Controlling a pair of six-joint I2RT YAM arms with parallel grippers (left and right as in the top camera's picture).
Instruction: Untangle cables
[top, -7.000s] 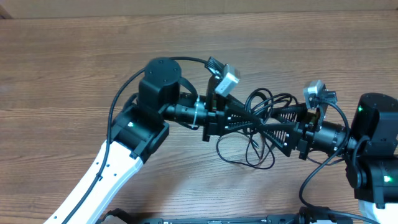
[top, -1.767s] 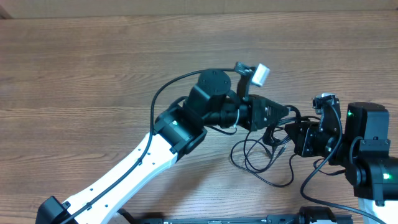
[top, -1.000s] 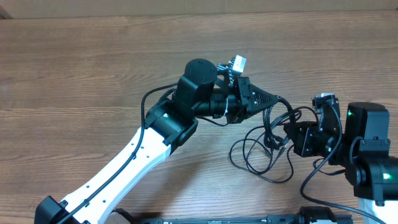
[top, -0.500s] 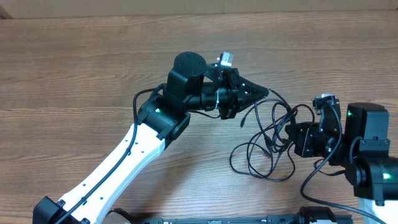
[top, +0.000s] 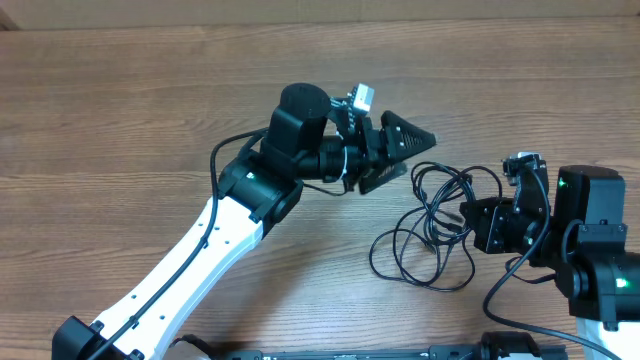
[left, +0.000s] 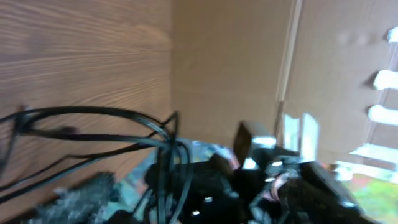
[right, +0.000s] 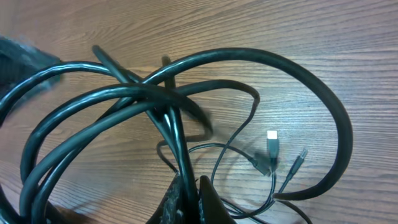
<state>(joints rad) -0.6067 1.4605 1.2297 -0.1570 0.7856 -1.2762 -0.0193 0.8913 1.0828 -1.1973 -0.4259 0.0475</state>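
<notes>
left hand (top: 400, 158), centre of frame, has just opened and let go; nothing sits between its jaws. cables (top: 428, 235) now hang, loosely tangled, above the tabletop (top: 150, 120) at centre right. right hand (top: 468, 218) stays clamped on a strand. untangling incomplete.

Black cables (right: 165, 101) are held up over a brown wood-grain table (top: 120, 120).

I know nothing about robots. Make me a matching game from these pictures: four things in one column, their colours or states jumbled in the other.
Things:
1. left fingers
2. right fingers
3. cables
4. table

States:
a. brown wood grain
b. spread open, holding nothing
c. pinched shut on the cables
d. black, looped in a tangled bunch

Pairs: 1-b, 2-c, 3-d, 4-a
</notes>
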